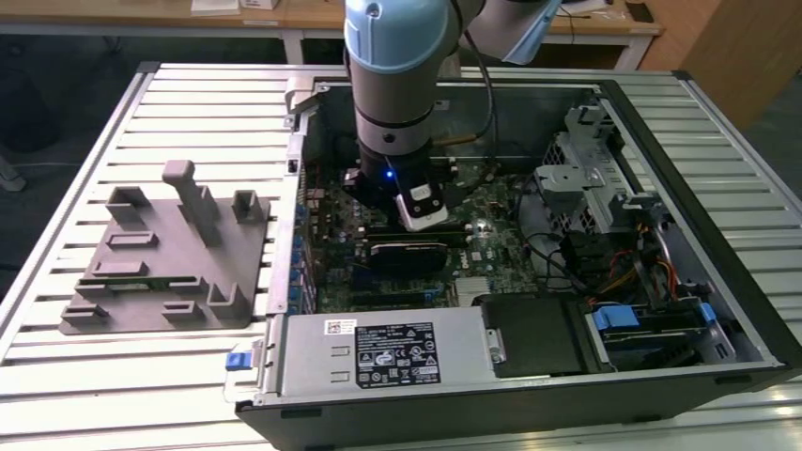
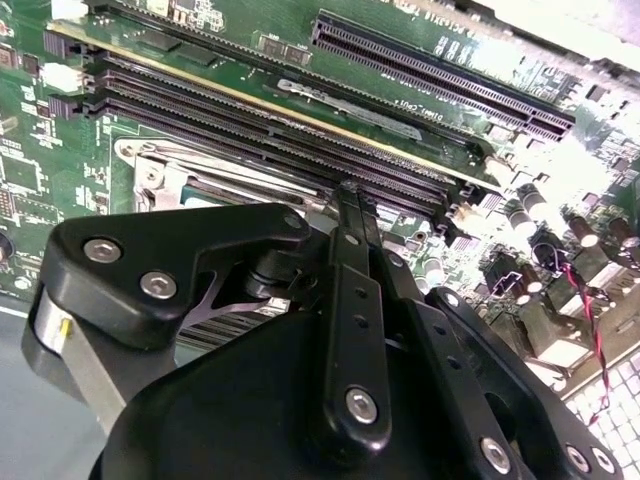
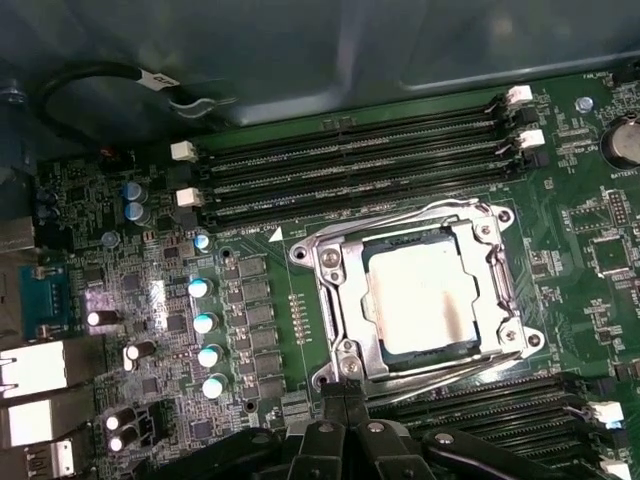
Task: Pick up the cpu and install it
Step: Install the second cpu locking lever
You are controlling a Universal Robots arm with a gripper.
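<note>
Arm (image 1: pixel 394 85) reaches straight down into the open case (image 1: pixel 701 310), which lies on the slatted worktop (image 1: pixel 188 113). End effector (image 3: pixel 345 395) hangs low over the motherboard (image 3: pixel 260 300), right at the socket's edge.

CPU (image 3: pixel 420 300) sits in the socket (image 3: pixel 335 310) — pale silver top facing up, metal frame around it, retention wires along the sides. End effector tip is just beside the frame's edge, not on the CPU. In both wrist views the fingers (image 2: pixel 352 260) look pressed together into one narrow tip w/ nothing between them — clenched, empty.

RAM slots (image 3: pixel 360 165) run on one side of the socket, more slots on the other side near the end effector. Row of silver-topped capacitors (image 3: pixel 205 335) stands next to the socket.

In the exterior view the grey fixture (image 1: pixel 163 263) w/ upright blocks lies on the worktop to the exterior view's left of the case, well apart from the arm. PSU (image 1: pixel 376 352) w/ white label sits in the case's near corner.
</note>
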